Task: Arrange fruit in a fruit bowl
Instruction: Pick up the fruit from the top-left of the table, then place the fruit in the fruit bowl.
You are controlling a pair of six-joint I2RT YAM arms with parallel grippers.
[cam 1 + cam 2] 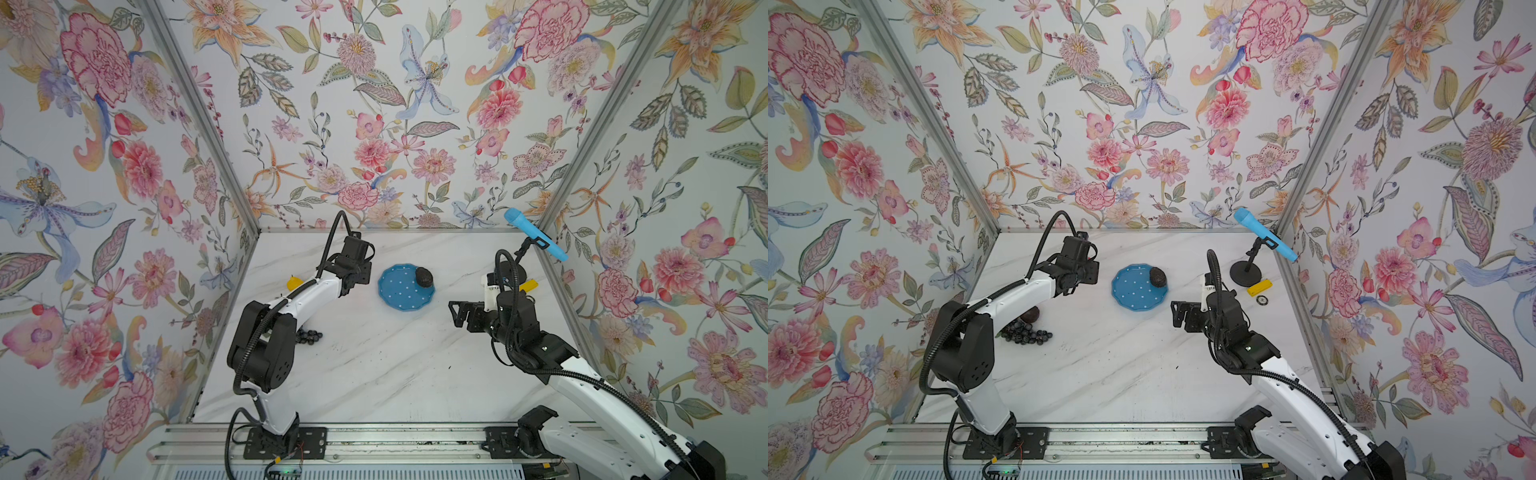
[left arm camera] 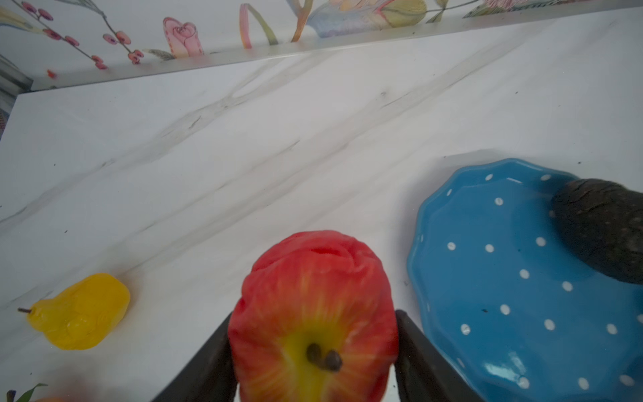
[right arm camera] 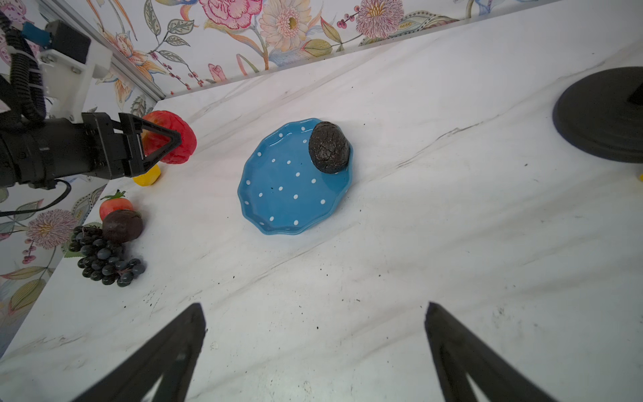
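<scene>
left end effector [image 2: 314,313]: clamping the red apple [image 3: 184,139], one finger pressing each side; the apple's stem end is facing the wrist camera
apple position: held just outside the fruit bowl [image 1: 399,293] rim, on the left arm's side; the wrist is hiding it in both top views; it's clear of the tabletop [image 1: 374,374]
right end effector [image 3: 315,306]: fingers standing wide apart, gripping nothing; hovering over bare tabletop near the bowl, on the right arm's side
fruit bowl: blue with white dots and a scalloped rim; lying flat mid-tabletop, between the two end effectors
avocado [image 1: 1158,277]: dark and rough-skinned; lying inside the bowl, leaning on the far-right part of the rim; it's the one fruit sitting in the bowl
yellow fruit [image 2: 80,311]: lying on the tabletop beside the apple, on the side away from the bowl, short stem pointing away from the apple
strawberry [image 3: 113,205]: sitting near the tabletop's left edge, green top up, touching the dark brown fruit [image 3: 121,226]
dark brown fruit: sitting between the strawberry and the grape bunch [image 1: 1025,332]
grape bunch: dark purple, lying by the left arm's elbow, which is partly covering it in both top views
mic stand base [image 1: 1246,274]: black disc standing in the far-right corner, carrying a blue microphone [image 1: 534,235]
yellow block [image 1: 1259,287]: lying just beside the base, on its near side
</scene>
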